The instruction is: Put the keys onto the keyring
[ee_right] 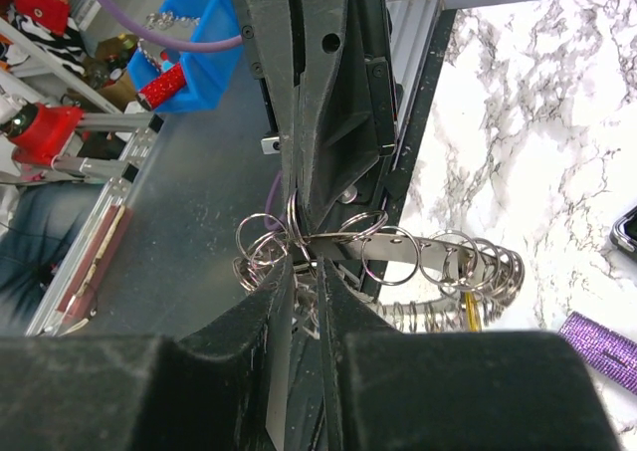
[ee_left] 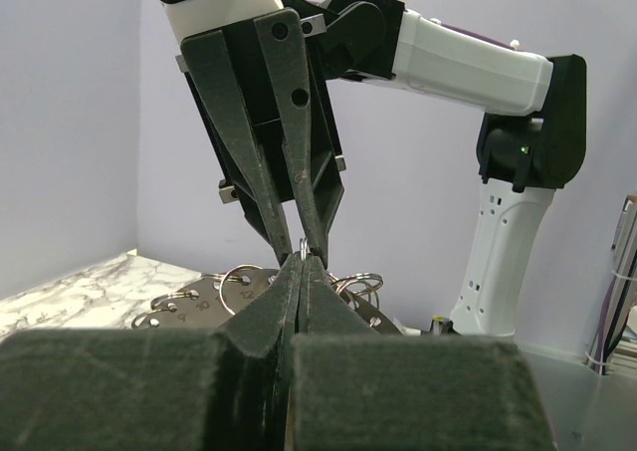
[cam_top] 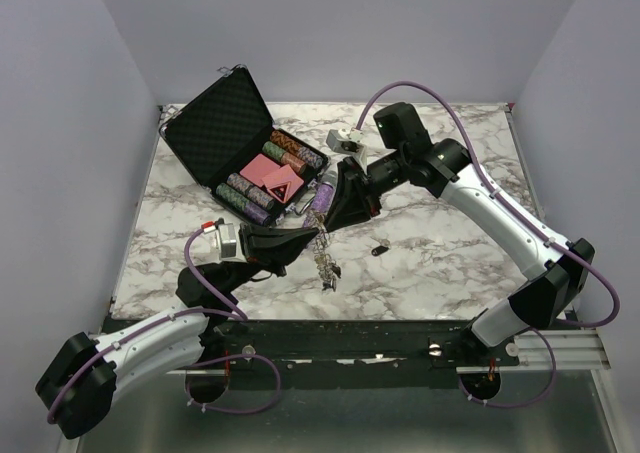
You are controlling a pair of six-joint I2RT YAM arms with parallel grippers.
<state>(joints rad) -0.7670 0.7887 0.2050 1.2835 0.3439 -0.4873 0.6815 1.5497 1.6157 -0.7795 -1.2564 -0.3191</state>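
Observation:
The keyring [cam_top: 324,256] hangs above the marble table between my two grippers, its silver keys [cam_top: 327,271] dangling below. My left gripper [cam_top: 312,237] is shut on one thin wire ring of it [ee_left: 300,244], right at the fingertips. My right gripper [cam_top: 324,225] comes from the far side and meets it tip to tip. Its jaws stand narrowly apart, around the thin wire ring at my left fingertips. Small split rings [ee_right: 390,255] line the keyring's holed band, and one key has a yellow cap [ee_right: 470,312]. A loose black-headed key [cam_top: 379,250] lies on the table to the right.
An open black case [cam_top: 214,123] with poker chips [cam_top: 262,178] sits at the back left. A purple glittery tube [cam_top: 322,195] lies just behind the grippers and also shows in the right wrist view [ee_right: 600,339]. The table's front edge [cam_top: 330,321] runs close below the hanging keys.

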